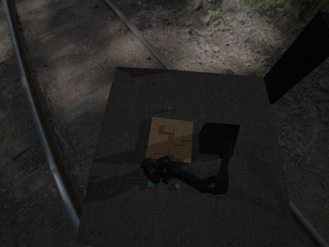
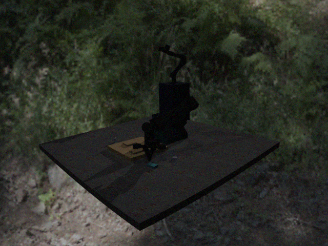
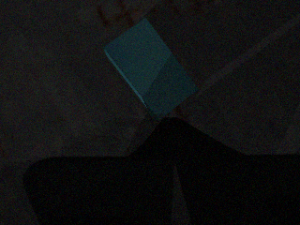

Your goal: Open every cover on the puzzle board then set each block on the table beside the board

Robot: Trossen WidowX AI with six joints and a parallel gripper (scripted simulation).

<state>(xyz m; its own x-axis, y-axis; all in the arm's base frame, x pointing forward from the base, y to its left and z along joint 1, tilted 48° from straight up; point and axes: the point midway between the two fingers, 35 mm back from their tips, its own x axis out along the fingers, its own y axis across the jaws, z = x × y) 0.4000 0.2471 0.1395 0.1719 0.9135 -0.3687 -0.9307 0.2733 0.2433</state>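
Note:
The wooden puzzle board point(image 1: 183, 125) point(image 2: 115, 146) lies on the table with several low wooden covers on it. One cover point(image 1: 169, 129) has a dark square patch at its left. It is too dark to tell how far each cover stands open. A teal block point(image 1: 150, 183) point(image 2: 152, 165) point(image 3: 150, 67) lies on the table off the board's near side. A pale grey block point(image 1: 177, 186) point(image 2: 175, 157) lies near it, and a small pale block point(image 1: 169, 107) point(image 2: 115, 138) lies beyond the far side. My gripper point(image 2: 149, 160) point(image 3: 170, 124) is shut and empty, pointing down between board and teal block.
The black robot base point(image 1: 219, 137) stands close to the board's right side in the top view. The arm link point(image 1: 189, 177) reaches around the board's near right corner. A black pillar point(image 1: 298, 55) shows at the upper right. Shadows cross the table point(image 1: 207, 98) point(image 2: 169, 196).

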